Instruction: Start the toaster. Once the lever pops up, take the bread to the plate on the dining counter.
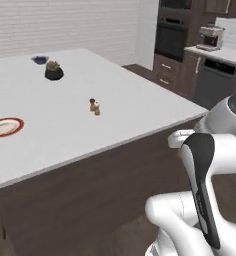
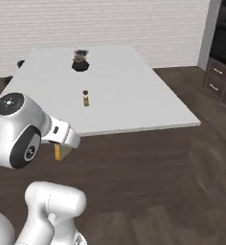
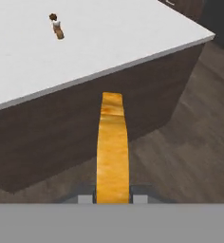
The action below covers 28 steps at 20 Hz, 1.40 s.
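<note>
A: Claw (image 3: 112, 197) is clamped on the bread (image 3: 112, 147), 2 fingers pinching the near edge, slice sticking out edge-on ahead of the hand. In the right base view you see a bit of it hanging under the wrist (image 2: 57, 152).

B: Where's it relative to the target?

A: It's in the air off the near side of the dining counter (image 1: 65, 120), higher than the slab's top and over the wood floor. The plate (image 1: 5, 127) sits well apart, far left on the counter, red rim, white centre.

B: How will it handle?

A: My read: light, stiff-ish toast, crumbly if you squeeze more. You hold it by 1 edge only, so it can pivot or slip if you swing fast. Keep the grip as is, don't re-grab.

B: Anything in the way?

A: Small shaker (image 1: 94, 106) mid-counter, dark bowl (image 1: 54, 73) further back. Both stand off the line to the plate. You need to stay above the counter edge first, then lay it flat, I'd guess.
</note>
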Available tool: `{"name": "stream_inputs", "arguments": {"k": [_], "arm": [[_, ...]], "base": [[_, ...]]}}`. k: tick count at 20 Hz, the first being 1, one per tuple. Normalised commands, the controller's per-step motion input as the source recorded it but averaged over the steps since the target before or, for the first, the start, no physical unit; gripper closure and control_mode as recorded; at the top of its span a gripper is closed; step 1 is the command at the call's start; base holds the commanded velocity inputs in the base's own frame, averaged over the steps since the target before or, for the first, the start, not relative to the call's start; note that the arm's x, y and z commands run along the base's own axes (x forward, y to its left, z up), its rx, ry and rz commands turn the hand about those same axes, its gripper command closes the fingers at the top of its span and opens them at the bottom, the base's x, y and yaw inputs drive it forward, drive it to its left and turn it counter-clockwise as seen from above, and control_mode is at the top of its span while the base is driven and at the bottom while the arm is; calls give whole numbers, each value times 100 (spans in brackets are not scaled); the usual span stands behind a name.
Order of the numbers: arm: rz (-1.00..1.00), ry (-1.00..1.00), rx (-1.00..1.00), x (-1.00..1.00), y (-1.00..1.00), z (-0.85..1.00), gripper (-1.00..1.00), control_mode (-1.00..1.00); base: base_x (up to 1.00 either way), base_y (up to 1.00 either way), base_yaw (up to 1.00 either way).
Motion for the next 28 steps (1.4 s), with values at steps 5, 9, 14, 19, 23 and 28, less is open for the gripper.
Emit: {"name": "stream_inputs", "arguments": {"k": [5,9,14,19,23,28], "arm": [[0,0,0,0,0,0,100,100],[0,0,0,0,0,0,100,100],[0,0,0,0,0,0,100,100],[0,0,0,0,0,0,100,100],[0,0,0,0,0,0,100,100],[0,0,0,0,0,0,100,100]], "base": [[0,8,82],[11,81,18],[12,100,-3],[22,100,-8],[33,100,-15],[32,100,-28]]}}
